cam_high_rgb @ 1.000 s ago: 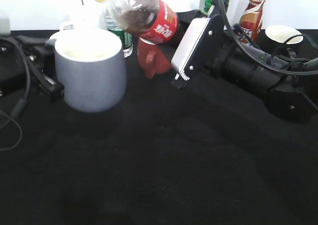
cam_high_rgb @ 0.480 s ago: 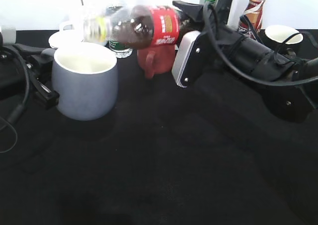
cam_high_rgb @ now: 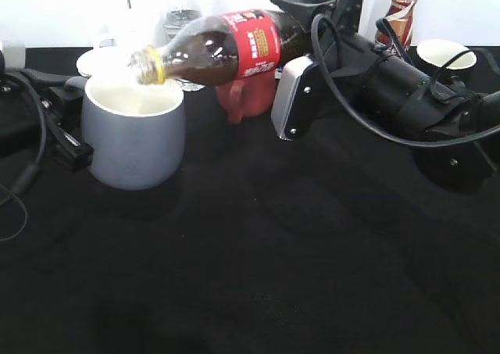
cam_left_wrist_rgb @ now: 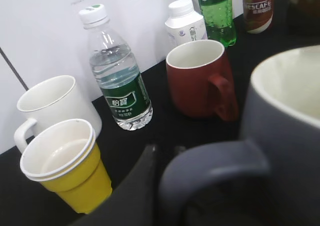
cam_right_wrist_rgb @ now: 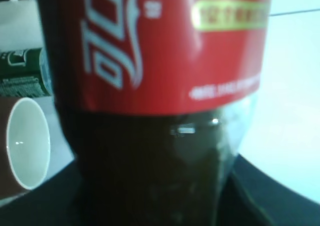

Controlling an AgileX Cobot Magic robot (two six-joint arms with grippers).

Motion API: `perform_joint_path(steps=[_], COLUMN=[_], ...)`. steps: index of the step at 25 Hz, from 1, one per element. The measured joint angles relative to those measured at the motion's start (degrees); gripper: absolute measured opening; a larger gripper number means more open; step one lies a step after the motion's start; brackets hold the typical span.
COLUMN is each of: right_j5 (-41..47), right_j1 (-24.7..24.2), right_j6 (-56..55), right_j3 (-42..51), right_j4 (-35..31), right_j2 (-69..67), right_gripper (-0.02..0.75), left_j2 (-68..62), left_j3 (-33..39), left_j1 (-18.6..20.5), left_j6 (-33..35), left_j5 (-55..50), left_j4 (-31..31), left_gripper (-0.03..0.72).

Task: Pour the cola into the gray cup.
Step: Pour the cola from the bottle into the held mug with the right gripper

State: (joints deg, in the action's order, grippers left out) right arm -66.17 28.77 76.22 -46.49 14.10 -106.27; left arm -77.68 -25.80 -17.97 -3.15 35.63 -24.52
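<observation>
The left gripper (cam_high_rgb: 66, 139) grips the matte gray ceramic cup's (cam_high_rgb: 134, 139) handle above the table (cam_high_rgb: 258, 276); the right gripper (cam_high_rgb: 301, 37) clamps the tilted red-labelled cola bottle (cam_high_rgb: 223, 49), mouth just over the rim; a slip would likely spill cola outside

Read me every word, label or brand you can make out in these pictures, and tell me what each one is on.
"NESCAFE": brown coffee bottle, left wrist view.
"怡寶": green label of the water bottle.
White lettering on the cola label: stylized script, small print blurred, not readable.
Small white bottle: print too small.
Green bottle: nothing readable.
</observation>
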Motion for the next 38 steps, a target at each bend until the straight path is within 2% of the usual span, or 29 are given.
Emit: perform_joint_path(steps=[21,38], right_j5=[-0.1,-0.5], right_j1=[0.0,0.0], right_j6=[6.9,7.3], right_j3=[-0.3,-0.5], right_j4=[-0.3,-0.9], right_j2=[0.1,0.1], right_gripper=[0.393,0.393], left_j2=[0.0,0.0], left_j3=[0.0,0.0], left_j1=[0.0,0.0], left_j6=[0.0,0.2], left_j5=[-2.3,-3.0], left_j4=[0.0,-0.1], left_gripper=[0.052,0.052])
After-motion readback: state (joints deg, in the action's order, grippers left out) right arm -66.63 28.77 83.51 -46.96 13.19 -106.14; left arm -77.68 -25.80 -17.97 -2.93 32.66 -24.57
